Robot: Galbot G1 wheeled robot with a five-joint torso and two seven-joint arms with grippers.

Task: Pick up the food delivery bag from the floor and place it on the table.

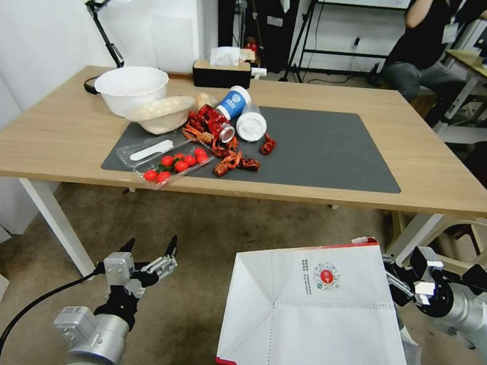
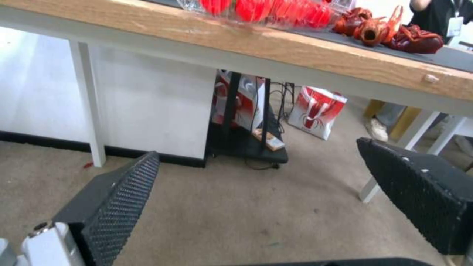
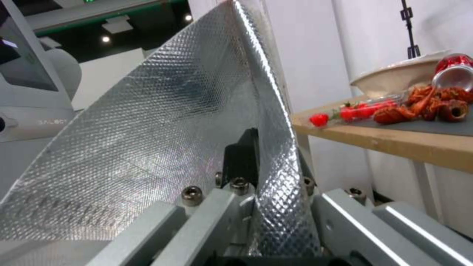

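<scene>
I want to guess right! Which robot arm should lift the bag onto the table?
Right. The right gripper already pinches the food delivery bag wall, lifted near the table. The left gripper hangs open, holding nothing.

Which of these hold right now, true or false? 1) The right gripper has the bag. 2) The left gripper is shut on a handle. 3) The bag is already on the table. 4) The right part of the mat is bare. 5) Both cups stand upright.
1) True: the right gripper is clamped on the rim of the food delivery bag, foil lining between its fingers.
2) False: the left gripper is open, empty, beside the bag.
3) False: it hangs below the table edge.
4) True: the mat is bare there.
5) False: the blue cup and clear cup lie tipped.
</scene>
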